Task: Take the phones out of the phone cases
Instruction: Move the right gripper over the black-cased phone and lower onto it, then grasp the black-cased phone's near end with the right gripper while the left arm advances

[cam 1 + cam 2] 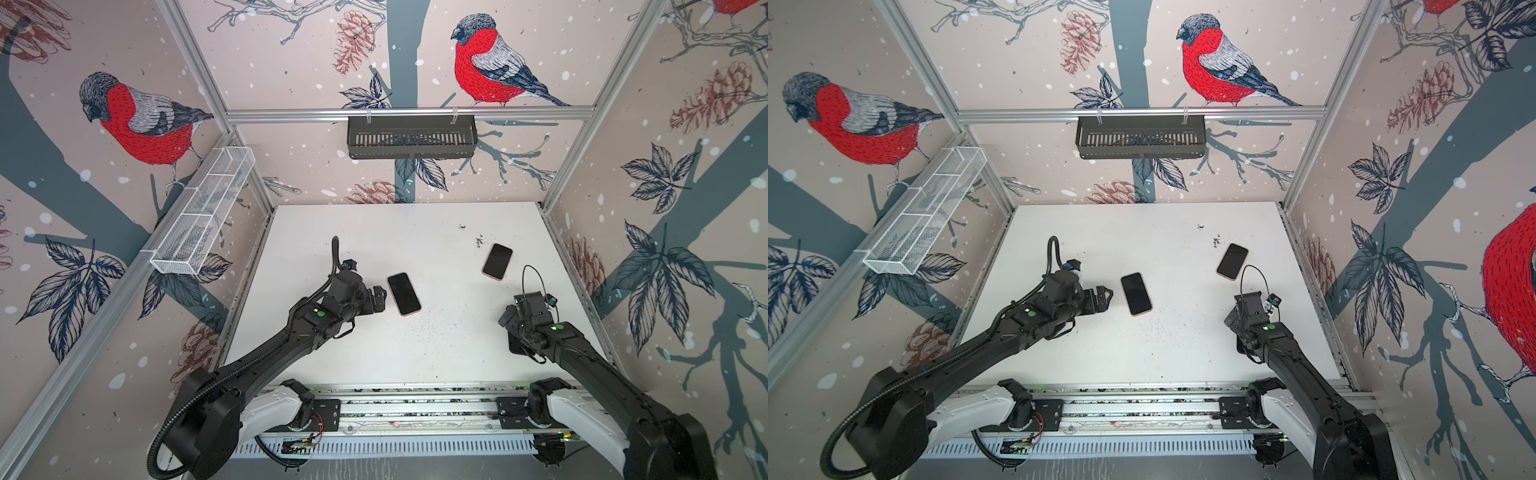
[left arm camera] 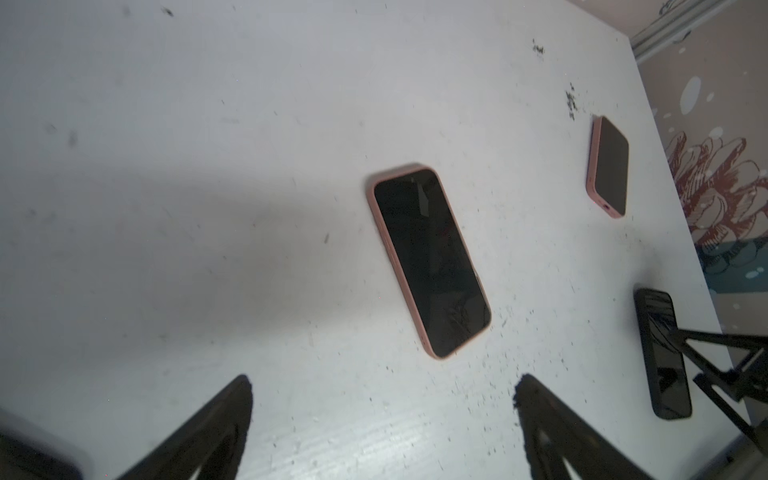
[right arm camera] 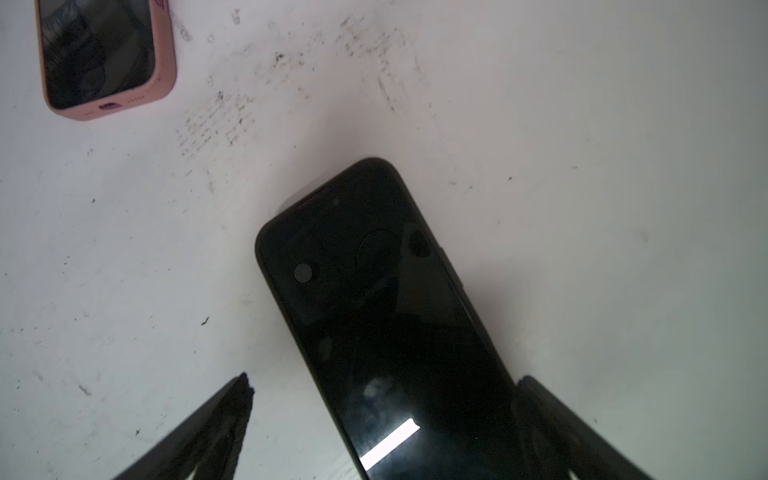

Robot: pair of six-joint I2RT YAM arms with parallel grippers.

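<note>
Left claw (image 1: pixel 379 297): jaws spread wide, holding nothing and touching nothing. It hangs low over the white table (image 1: pixel 374 232), pointing right at the middle phone (image 1: pixel 404 294), with a small gap between them. The left arm reaches from the near-left base out over the table, with its wrist roughly level.

Middle phone: lies flat at the table's centre, screen up, seated in its pink case (image 2: pixel 380 216). The left wrist view shows it just beyond the open fingertips (image 2: pixel 243 395).

Right claw (image 3: pixel 386 386): jaws equally wide and gripping nothing. It points down at the table and straddles one end of a black phone (image 3: pixel 374 299). One finger (image 3: pixel 530 390) is just beside the phone's edge, and whether it touches cannot be told. The right arm rises from the near-right base, with its wrist bent downward.

Far phone (image 1: pixel 497 261): also pink-cased and screen up, lying far right, just beyond the right claw.
</note>
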